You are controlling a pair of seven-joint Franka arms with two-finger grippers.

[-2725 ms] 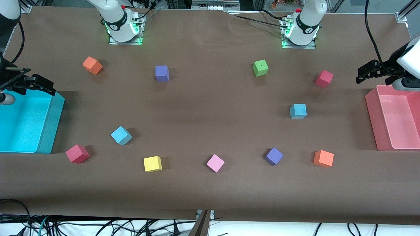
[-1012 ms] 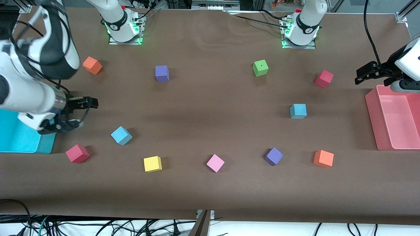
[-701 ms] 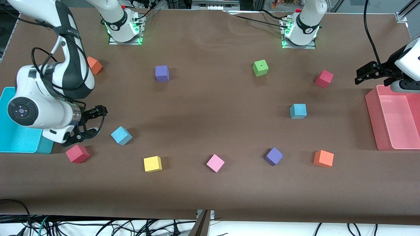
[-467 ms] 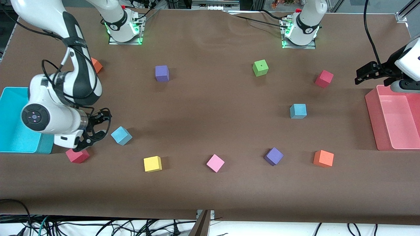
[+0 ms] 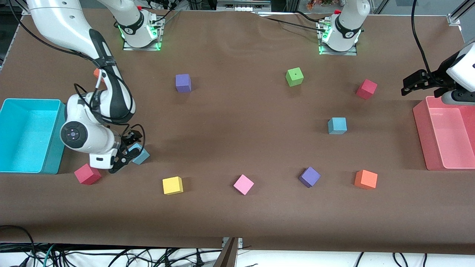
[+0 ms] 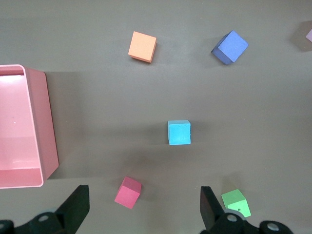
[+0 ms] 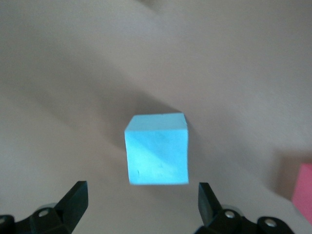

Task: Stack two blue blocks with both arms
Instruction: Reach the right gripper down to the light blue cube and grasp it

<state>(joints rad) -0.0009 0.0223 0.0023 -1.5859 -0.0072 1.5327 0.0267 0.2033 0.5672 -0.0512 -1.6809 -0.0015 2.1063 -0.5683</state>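
Fingers spread wide, empty, right gripper (image 5: 126, 152) newly arrived over blue block (image 5: 141, 156), left gripper (image 5: 421, 84) waiting, open.

- In your front view the right gripper (image 5: 124, 154) covers the left part of the blue block (image 5: 141, 156) under it; the block's corner toward 3 o'clock shows.
- The right arm (image 5: 97, 85) hides nearly all of the orange cube (image 5: 97, 73) at 11 o'clock from that block.
- The pink bin (image 5: 421, 126) is cut off by the frame edge.
- In your right wrist view a pink-red cube (image 7: 303, 196) is clipped to a sliver.
- In your left wrist view the pale cube (image 6: 309, 35) is too clipped to identify.
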